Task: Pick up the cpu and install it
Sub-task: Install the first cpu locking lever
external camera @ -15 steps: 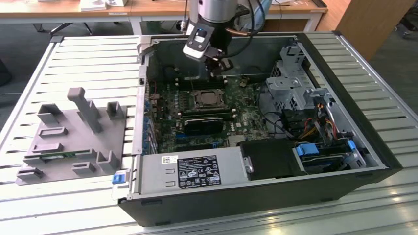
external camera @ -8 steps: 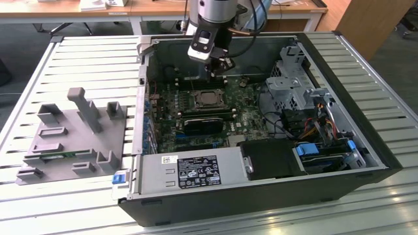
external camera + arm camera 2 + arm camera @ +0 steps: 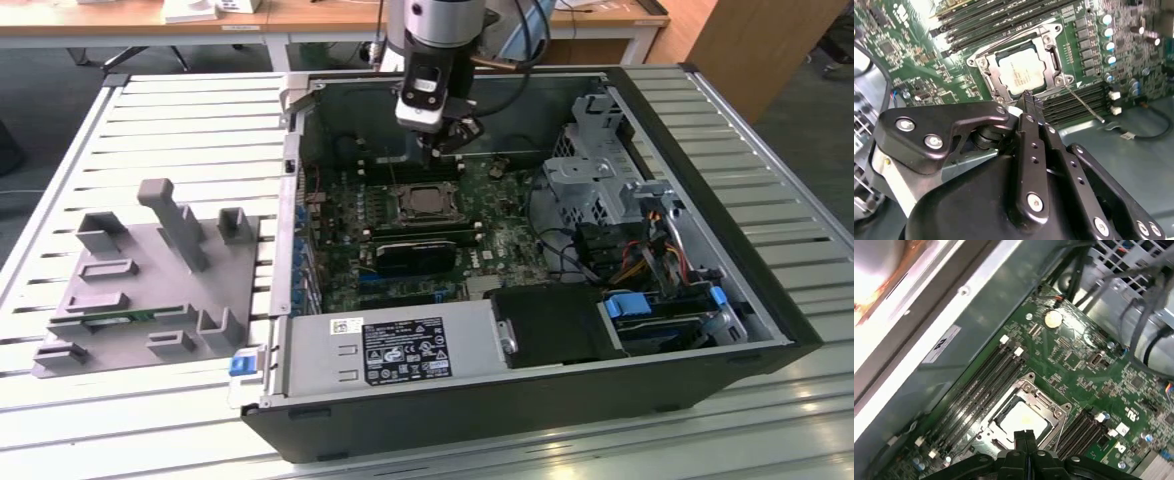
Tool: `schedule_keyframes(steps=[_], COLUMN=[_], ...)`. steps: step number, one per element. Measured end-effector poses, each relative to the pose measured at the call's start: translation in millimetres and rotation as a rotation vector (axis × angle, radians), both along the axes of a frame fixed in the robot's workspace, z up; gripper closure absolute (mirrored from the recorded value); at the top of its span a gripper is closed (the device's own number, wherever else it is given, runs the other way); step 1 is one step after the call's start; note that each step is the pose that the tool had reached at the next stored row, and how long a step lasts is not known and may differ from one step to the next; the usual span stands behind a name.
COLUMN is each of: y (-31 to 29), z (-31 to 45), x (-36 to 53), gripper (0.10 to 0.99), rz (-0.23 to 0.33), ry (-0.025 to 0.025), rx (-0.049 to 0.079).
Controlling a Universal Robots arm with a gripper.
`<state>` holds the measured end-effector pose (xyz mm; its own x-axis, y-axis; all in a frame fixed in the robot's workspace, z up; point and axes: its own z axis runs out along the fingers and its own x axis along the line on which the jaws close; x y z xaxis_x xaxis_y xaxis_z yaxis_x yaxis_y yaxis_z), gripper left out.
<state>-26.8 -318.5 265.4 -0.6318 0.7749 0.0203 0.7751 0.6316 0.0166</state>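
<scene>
the gripper [image 3: 1029, 100] has its jaws pressed together with nothing between them, just above the cpu [image 3: 1021, 71] already seated in the motherboard socket [image 3: 1051, 37], so any move here should be straight and gentle.

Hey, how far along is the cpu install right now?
The cpu already sits in the motherboard socket. The gripper holds nothing, its fingers together just beside the socket frame. The thin socket lever sticks up and out from the frame, so latching may remain; I cannot tell.
</scene>
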Motion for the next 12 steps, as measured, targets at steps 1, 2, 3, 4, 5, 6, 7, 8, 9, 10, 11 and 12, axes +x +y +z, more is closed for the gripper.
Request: schedule_keyframes(steps=[1, 2, 3, 4, 5, 6, 7, 8, 9, 10, 11, 12], y=[0.0, 0.0, 0.0, 0.0, 0.0, 0.0, 0.0, 0.0, 0.0, 0.0, 0.0, 0.0], z=[-0.1, -0.1, -0.2, -0.2, -0.3, -0.3, -0.4, -0.4, -0.4, -0.5, -0.5, -0.5], x=[0.0, 0.0, 0.0, 0.0, 0.0, 0.0, 0.0, 0.0, 0.0, 0.0, 0.0, 0.0], gripper=[0.98, 0.98, 0.98, 0.98, 0.98, 0.98, 0.98, 0.98, 0.98, 0.98, 0.98, 0.98], rz=[0.017, 0.033, 0.048, 0.064, 0.08, 0.097, 0.112, 0.129, 0.145, 0.16, 0.176, 0.192], ry=[0.0, 0.0, 0.0, 0.0, 0.0, 0.0, 0.0, 0.0, 0.0, 0.0, 0.0, 0.0], rx=[0.0, 0.0, 0.0, 0.0, 0.0, 0.0, 0.0, 0.0, 0.0, 0.0, 0.0, 0.0])
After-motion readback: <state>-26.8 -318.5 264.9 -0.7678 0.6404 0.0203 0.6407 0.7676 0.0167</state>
